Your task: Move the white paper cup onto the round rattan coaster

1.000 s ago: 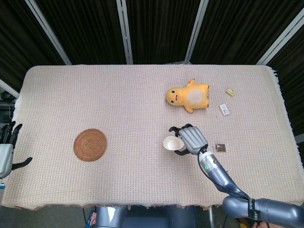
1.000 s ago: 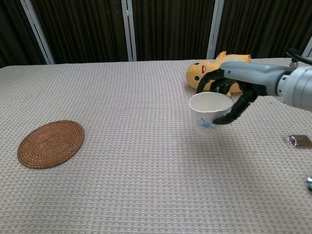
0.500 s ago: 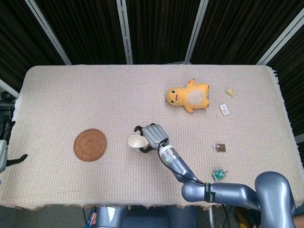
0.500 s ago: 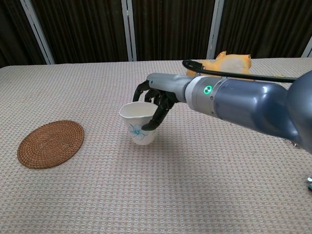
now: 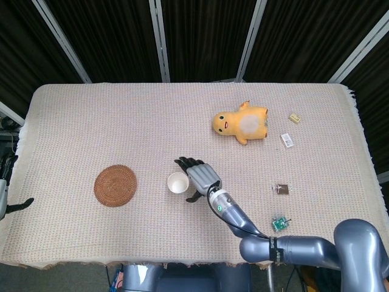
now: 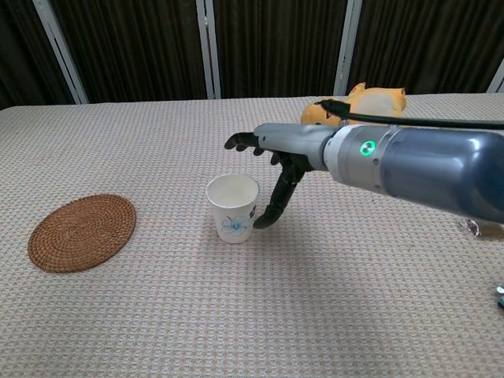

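The white paper cup (image 5: 177,182) (image 6: 233,207), printed with a small blue flower, stands upright on the tablecloth near the table's middle. My right hand (image 5: 200,177) (image 6: 274,160) hovers just right of it, fingers spread above and behind the rim, thumb hanging down beside the cup wall, nothing held. The round rattan coaster (image 5: 115,185) (image 6: 82,232) lies flat to the left of the cup, a clear gap between them. At the far left edge of the head view part of my left hand (image 5: 8,193) shows, its thumb reaching over the table's edge; how its fingers stand is unclear.
A yellow plush toy (image 5: 241,124) (image 6: 358,104) lies at the back right. Small items sit on the right side: a tan block (image 5: 295,118), a white packet (image 5: 287,140), a brown wrapper (image 5: 281,189) and a green piece (image 5: 278,224).
My right hand carried the cup leftward from the right side, set it down upright near the middle, and has let go, fingers now spread. The left hand shifted slightly left.
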